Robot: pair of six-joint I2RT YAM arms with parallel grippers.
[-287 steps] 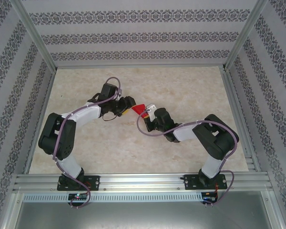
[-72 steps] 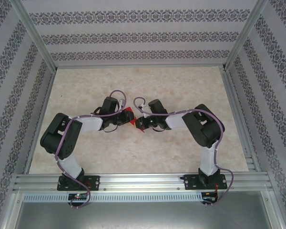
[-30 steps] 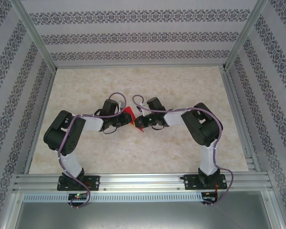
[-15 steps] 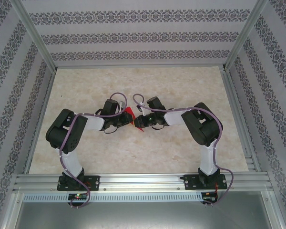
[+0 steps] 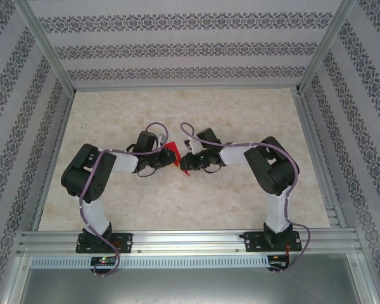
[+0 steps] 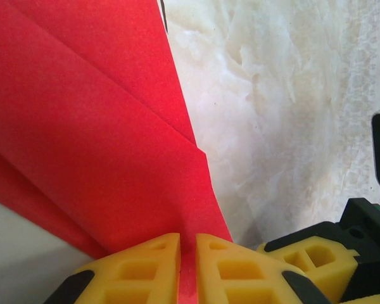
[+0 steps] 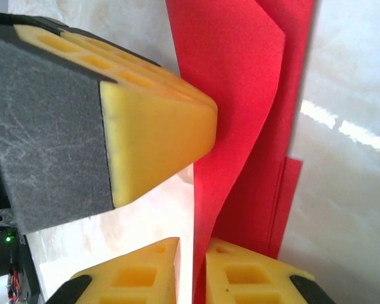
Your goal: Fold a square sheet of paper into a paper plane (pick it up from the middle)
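The square sheet of paper [image 5: 170, 151], bright red and folded into creased, overlapping layers with a pointed end, hangs just above the table centre between both arms. My left gripper [image 5: 172, 161] is shut on its lower edge, with red filling the slit between the yellow fingers [image 6: 188, 248]. In the left wrist view the paper [image 6: 95, 126] fans up and to the left. My right gripper [image 5: 188, 162] faces it from the right. Its jaws [image 7: 191, 253] stand slightly apart around the paper's edge [image 7: 240, 114], with a thin gap on the left side. A left-gripper finger [image 7: 152, 120] presses beside that edge.
The marble-look tabletop [image 5: 240, 114] stretches bare behind and beside the arms. Aluminium posts and patterned walls [image 5: 190, 44] close in three sides. A metal rail [image 5: 190, 240] runs along the near edge at the arm bases.
My right gripper's jaws have eased apart from a tight pinch on the paper. Both arms stay almost still, and the left gripper keeps its hold.
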